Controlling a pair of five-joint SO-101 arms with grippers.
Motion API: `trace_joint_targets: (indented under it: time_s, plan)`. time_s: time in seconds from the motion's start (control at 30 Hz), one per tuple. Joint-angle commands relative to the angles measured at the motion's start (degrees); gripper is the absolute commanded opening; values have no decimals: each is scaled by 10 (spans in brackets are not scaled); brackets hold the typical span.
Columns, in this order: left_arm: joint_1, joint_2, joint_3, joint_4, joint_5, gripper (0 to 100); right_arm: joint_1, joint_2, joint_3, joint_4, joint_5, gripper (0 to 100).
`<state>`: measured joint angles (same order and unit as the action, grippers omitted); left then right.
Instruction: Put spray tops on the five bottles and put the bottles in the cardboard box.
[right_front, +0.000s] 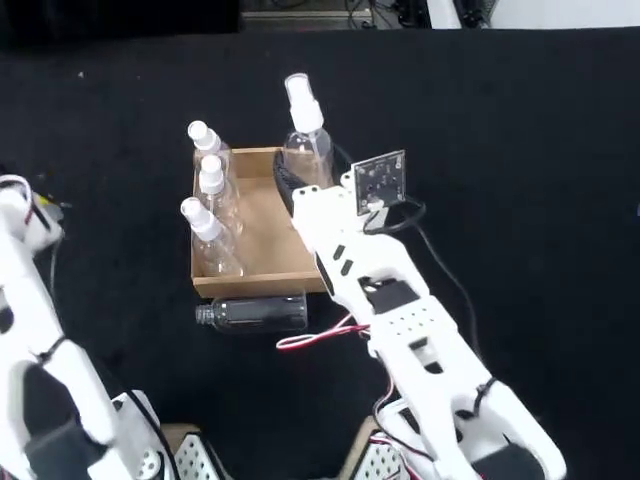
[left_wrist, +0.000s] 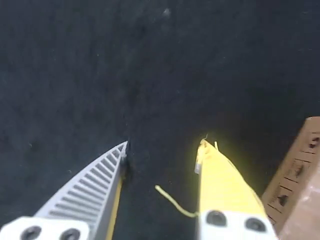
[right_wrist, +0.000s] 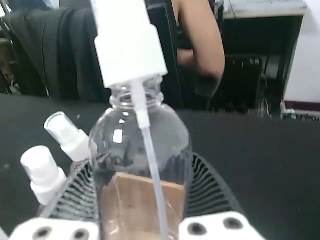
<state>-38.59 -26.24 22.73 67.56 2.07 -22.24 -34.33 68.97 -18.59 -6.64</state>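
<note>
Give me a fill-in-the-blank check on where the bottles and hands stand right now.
1. Apart from the held one, ___ capped bottles stand in the cardboard box.
2. The hand shut on the topped bottle at the box's far corner is the ___ one.
3. The lying bottle on the table in front of the box has ___ spray top.
4. The left hand is ___, holding nothing.
Missing words: three; right; no; open.

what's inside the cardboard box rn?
Three spray-topped bottles stand along one side of the cardboard box. The right gripper holds a fourth bottle at its far corner; the arm hides whether its base is inside.
</note>
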Motion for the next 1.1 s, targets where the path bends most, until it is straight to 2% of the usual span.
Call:
trace_joint_targets:
  time_s: [0.0, 0.23, 0.43, 0.67, 1.07]
  plan:
    - [-5, -81, 117, -101, 32, 198, -16, 54, 4, -102, 1, 10]
    - [-8, -167, 306, -264, 73, 198, -14, 219, 2, -284, 1, 10]
    - [-6, -205, 376, -308, 73, 198, -13, 334, -13, -400, 1, 10]
    - [-5, -213, 398, -307, 73, 198, -13, 430, -87, -407, 1, 10]
    - [-5, -212, 399, -303, 73, 198, -13, 478, -116, -404, 1, 11]
